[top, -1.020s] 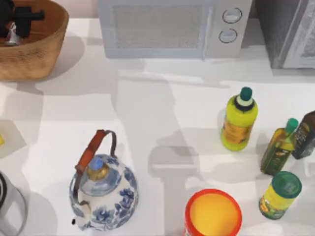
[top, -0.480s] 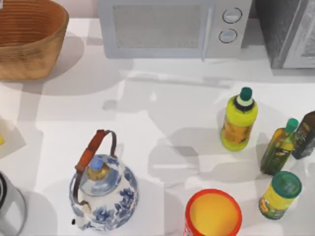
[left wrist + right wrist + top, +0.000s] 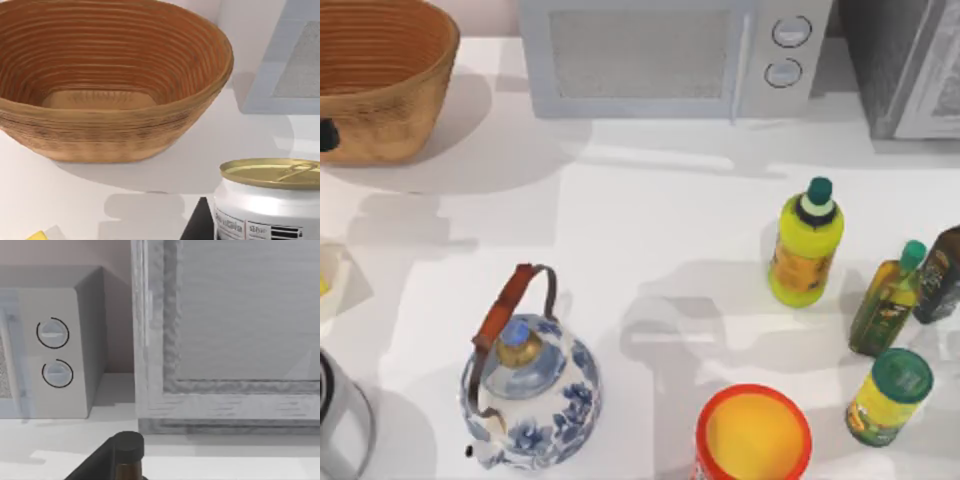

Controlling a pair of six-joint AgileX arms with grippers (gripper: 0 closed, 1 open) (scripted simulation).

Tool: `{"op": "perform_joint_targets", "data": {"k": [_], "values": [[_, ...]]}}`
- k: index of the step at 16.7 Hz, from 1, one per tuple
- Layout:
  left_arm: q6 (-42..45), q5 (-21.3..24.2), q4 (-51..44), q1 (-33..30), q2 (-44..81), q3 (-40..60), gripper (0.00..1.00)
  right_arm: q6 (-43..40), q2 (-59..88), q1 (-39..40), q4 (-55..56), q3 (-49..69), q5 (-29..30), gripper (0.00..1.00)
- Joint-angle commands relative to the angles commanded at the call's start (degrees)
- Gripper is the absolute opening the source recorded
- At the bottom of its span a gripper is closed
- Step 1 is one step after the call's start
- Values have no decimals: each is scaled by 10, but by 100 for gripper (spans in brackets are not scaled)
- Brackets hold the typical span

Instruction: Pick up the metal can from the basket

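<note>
The basket [image 3: 380,95] stands at the table's back left, and its woven inside [image 3: 100,60] is bare. The metal can [image 3: 270,200], with a pale gold round top and a white labelled side, hangs close in the left wrist view, outside the basket and above the table. One dark finger [image 3: 197,227] of my left gripper lies against its side. A dark bit of my left gripper [image 3: 324,135] shows at the top view's left edge, beside the basket's front wall. The gripper is shut on the can.
A microwave [image 3: 665,55] stands at the back. A blue-and-white teapot [image 3: 530,385] sits front left, a red-orange tub [image 3: 752,435] front centre. Several bottles and a green-lidded jar [image 3: 888,395] crowd the right side. A dark bottle top [image 3: 129,447] shows in the right wrist view.
One second ago my left gripper was down inside the basket at the can. It has since risen out and moved left with the can, leaving the basket bare.
</note>
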Motion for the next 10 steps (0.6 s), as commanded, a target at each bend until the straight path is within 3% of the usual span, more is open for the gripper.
{"op": "perform_joint_targets", "data": {"k": [5,10], "values": [[3,-23,111,-8,-312,-283,0,0,0,0,0,0,0,100],[17,-52,195,-1,-492,-441,0,0,0,0,0,0,0,100]]}}
